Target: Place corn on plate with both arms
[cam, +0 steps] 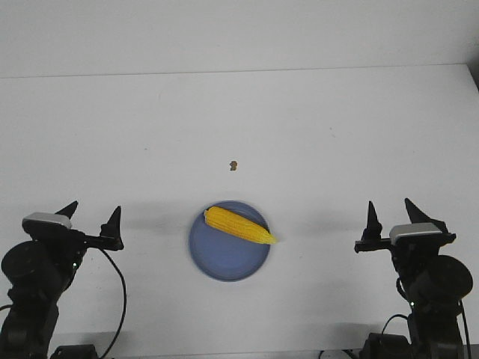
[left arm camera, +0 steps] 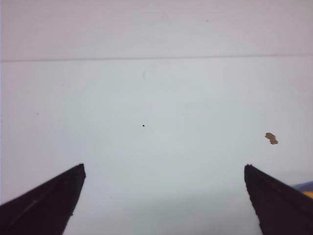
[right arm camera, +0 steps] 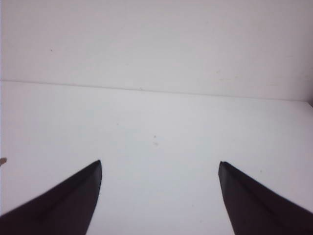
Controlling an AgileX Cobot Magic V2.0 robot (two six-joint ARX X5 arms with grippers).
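The big white desk (cam: pixel 239 127) fills most of the room in front of me. It carries everything else.

Two black arms sit at the near edge, one on each side. The left pincer (cam: pixel 93 213) is by the left corner, and its two pointy tips are spread wide apart with nothing between them. The right pincer (cam: pixel 389 209) is by the right corner. Its tips are spread wide too, and it holds nothing. Both pincers are well apart from the plate.

The round blue plate (cam: pixel 224 262) lies flat on the desk, between the two arms, near the front edge.

The yellow corn (cam: pixel 238 225) lies on the plate. It rests at a slant across the far part of the plate. Its fat end is toward the left, and its pointy end sticks out just over the rim on the right.

A tiny brown speck (cam: pixel 233 165) sits on the desk past the plate, apart from it.
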